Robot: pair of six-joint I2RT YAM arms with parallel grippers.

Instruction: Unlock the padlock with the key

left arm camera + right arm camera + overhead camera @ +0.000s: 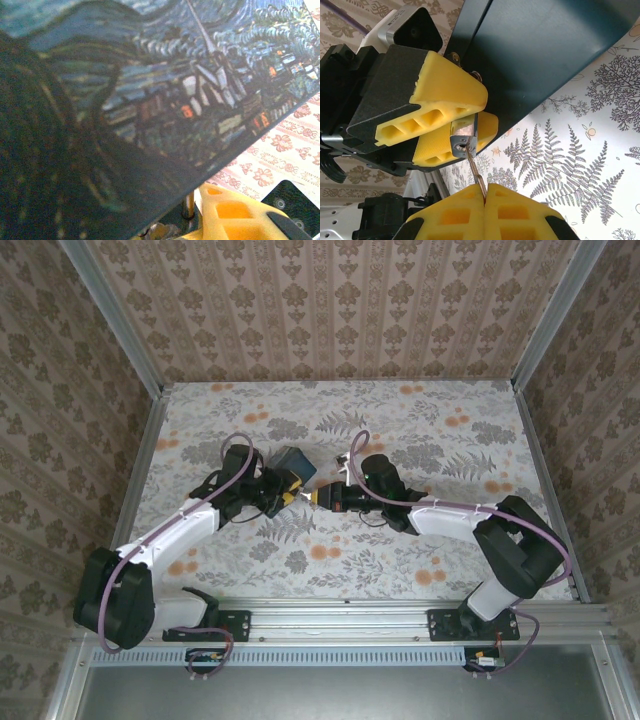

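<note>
The padlock [464, 136] sits clamped between the left gripper's [291, 487] yellow fingers, the key [476, 172] at its keyhole pinched in the closed right gripper [484, 200], the dark blue tin [545, 50] crowding close above the floral table [580, 165].

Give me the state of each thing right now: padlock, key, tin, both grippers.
padlock, keyhole facing the key; shackle hidden, locked or not unclear
key, tip at the keyhole
left gripper, shut on the padlock
right gripper, shut on the key
blue tin, just behind the padlock; lid unclear
</note>
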